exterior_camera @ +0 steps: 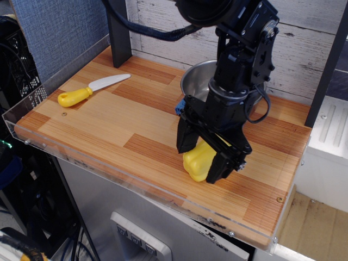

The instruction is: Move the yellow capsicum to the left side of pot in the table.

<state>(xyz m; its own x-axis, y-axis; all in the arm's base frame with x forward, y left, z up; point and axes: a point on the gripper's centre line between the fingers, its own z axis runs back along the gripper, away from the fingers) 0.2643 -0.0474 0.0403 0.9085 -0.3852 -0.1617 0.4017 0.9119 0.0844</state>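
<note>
The yellow capsicum point(197, 161) lies on the wooden table point(109, 122) near the front edge, right of centre. My gripper point(201, 154) is down over it, open, with one black finger on each side of the capsicum and most of it hidden behind them. I cannot see the fingers pressing on it. The steel pot point(194, 81) stands behind, at the back right, largely hidden by my arm.
A toy knife with a yellow handle point(74, 97) lies at the back left. A blue cloth point(178, 109) peeks out from under the pot. A dark post point(118, 32) stands at the back left corner. A clear acrylic edge point(136, 182) runs along the table's front.
</note>
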